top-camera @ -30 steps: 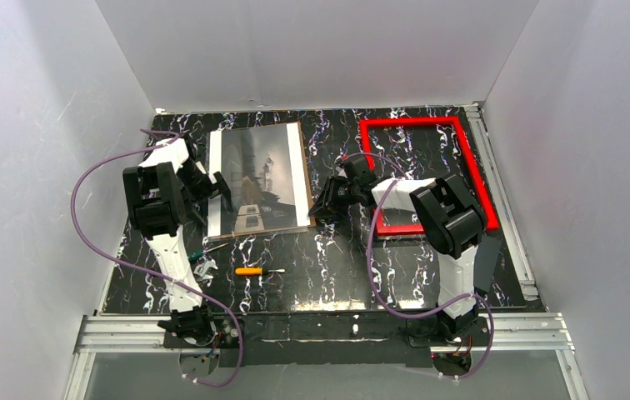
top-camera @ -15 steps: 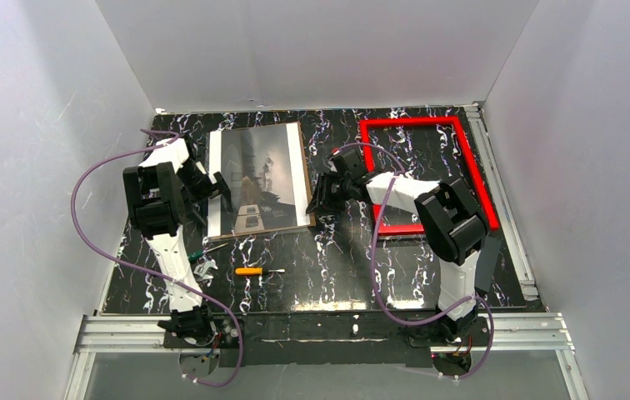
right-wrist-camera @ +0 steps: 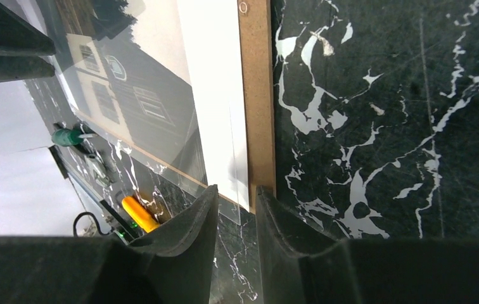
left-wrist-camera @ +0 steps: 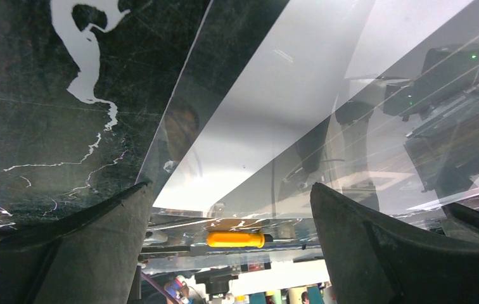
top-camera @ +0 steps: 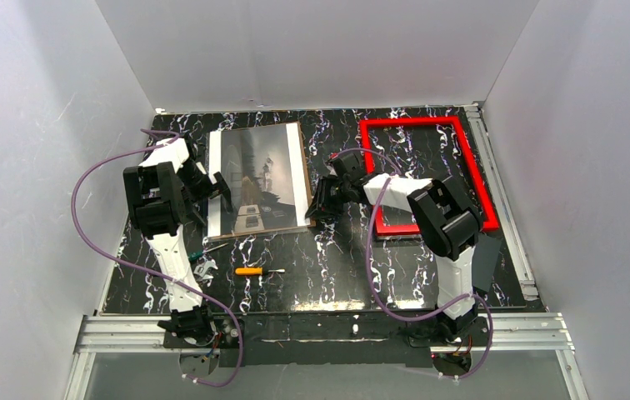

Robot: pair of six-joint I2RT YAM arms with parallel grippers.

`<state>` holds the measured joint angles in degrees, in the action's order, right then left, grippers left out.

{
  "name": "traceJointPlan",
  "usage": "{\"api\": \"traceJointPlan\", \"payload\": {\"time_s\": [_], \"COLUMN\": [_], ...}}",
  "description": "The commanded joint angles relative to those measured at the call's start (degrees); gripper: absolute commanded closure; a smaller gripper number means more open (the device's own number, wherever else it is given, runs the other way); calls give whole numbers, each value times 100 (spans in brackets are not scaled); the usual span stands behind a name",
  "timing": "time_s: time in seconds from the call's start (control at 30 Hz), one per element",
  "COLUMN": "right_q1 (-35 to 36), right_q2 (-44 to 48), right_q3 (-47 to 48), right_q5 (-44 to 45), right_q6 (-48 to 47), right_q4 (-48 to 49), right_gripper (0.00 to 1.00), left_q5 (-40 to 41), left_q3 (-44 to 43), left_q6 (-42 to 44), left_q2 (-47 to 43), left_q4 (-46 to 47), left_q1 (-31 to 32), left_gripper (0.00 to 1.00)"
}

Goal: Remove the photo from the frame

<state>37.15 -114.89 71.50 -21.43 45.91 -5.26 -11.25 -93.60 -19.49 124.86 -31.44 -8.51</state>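
The photo [top-camera: 262, 179], a dim grey scene with white side strips, lies on a brown backing board [top-camera: 305, 175] under a clear sheet, left of centre. The red frame [top-camera: 407, 123] lies apart on the right, with bare table inside it. My left gripper [top-camera: 218, 190] is wide open at the stack's left edge. Its wrist view shows the reflective clear sheet [left-wrist-camera: 275, 107] between its jaws [left-wrist-camera: 230, 190]. My right gripper [top-camera: 318, 210] is at the stack's near right corner. Its jaws [right-wrist-camera: 237, 189] stand a narrow gap apart over the sheet's corner [right-wrist-camera: 234, 206] and the board's edge [right-wrist-camera: 257, 95].
An orange-handled screwdriver [top-camera: 253, 271], a green-handled screwdriver [top-camera: 203, 250] and a small metal tool [top-camera: 206, 267] lie near the front left. White walls enclose the black marbled table [top-camera: 337, 267]. A metal rail [top-camera: 507, 200] runs along the right edge.
My right gripper moved away along the stack's right edge, then came back toward its near right corner. The left arm, the stack and the frame have not moved.
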Motion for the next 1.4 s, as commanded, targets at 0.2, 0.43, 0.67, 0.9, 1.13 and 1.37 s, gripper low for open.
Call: {"api": "traceJointPlan", "payload": {"time_s": [0.2,0.43,0.67,0.9,1.13,1.37], "right_q1": [25,-59,-98,-261,-428,-584], "right_q2": [-279,-309,-197,-558,-672,-850], "right_q3": [-80,-350,-678,-714,-1237,-1025], "right_q5": [-444,-922,-1154,-1538,-1676,-1883], "right_q6": [518,1134,1519,2678,3483,3237], "right_q4": [842,1636,2296,3656,5179,5001], "right_gripper": [65,64,62,54,40,34], "left_q5": [32,36,34,35,22,8], "left_q3": [105,102,96,98,76,79], "left_q6": [59,68,59,63,74,68], "left_q2": [336,351,365,372,375,370], "left_q4": [-530,-530,-532,-528,-530,-530], "left_q1": [-31,-32,-35,-31,-36,-36], "left_gripper": [4,4,4,4,4,4]}}
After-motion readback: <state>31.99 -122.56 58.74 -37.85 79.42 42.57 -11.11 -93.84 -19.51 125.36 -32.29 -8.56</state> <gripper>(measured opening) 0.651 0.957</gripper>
